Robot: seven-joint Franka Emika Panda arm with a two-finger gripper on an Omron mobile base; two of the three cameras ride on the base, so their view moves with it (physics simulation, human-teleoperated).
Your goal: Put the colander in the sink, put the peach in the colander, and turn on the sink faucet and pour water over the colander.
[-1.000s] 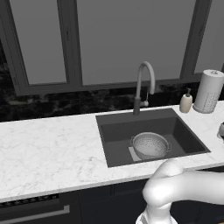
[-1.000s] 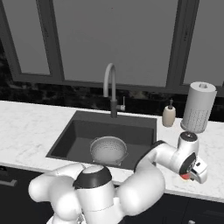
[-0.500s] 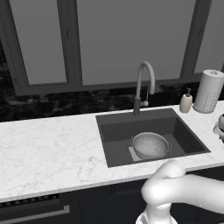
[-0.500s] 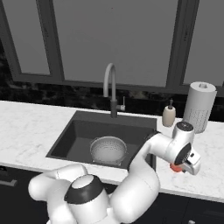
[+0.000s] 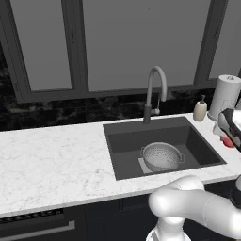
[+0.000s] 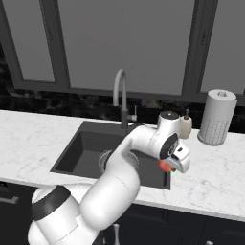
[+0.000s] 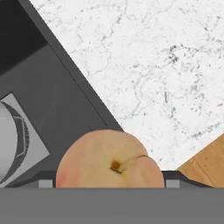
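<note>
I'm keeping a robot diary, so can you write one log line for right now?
step: carry peach to colander | gripper: closed on peach, above counter right of sink | colander: in sink, empty | sink faucet: no water visible

We see even, diffuse light with no glare and only faint shading inside the sink (image 5: 127, 141). Around it, rendered edges look slightly soft and pixelated; the panes behind stay flat grey.
</note>
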